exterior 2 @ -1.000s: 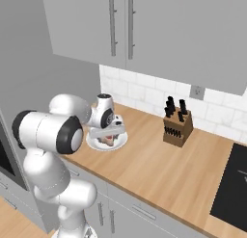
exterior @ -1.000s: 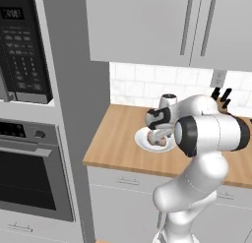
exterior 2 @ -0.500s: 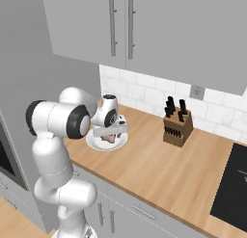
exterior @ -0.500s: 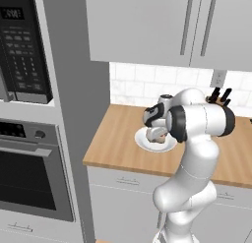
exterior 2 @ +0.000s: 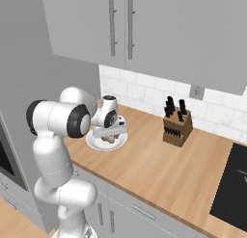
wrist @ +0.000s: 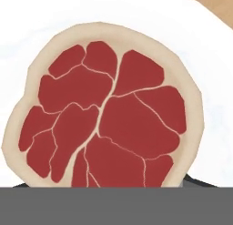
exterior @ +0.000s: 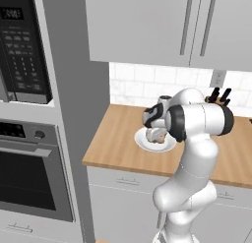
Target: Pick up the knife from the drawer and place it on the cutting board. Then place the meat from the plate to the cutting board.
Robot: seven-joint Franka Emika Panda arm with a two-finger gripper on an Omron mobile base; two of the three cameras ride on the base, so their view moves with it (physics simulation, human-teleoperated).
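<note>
Meat (wrist: 107, 117): I see a rounded raw slab, dark red lobes split by thin pale seams, ringed by a cream-coloured edging; it lies flat on the plate (wrist: 200, 46), close under my hand camera; in my left base view the meat (exterior: 158, 135) shows only as a small pale-pink lump, largely hidden by the arm. Plate: I log it as plain, round, white, shallow, wider than the meat; the plate (exterior: 145, 143) sits flat on the wooden counter, near its front edge; from the right base view, the plate (exterior 2: 96, 144) lies well apart from the counter's right end.
</note>
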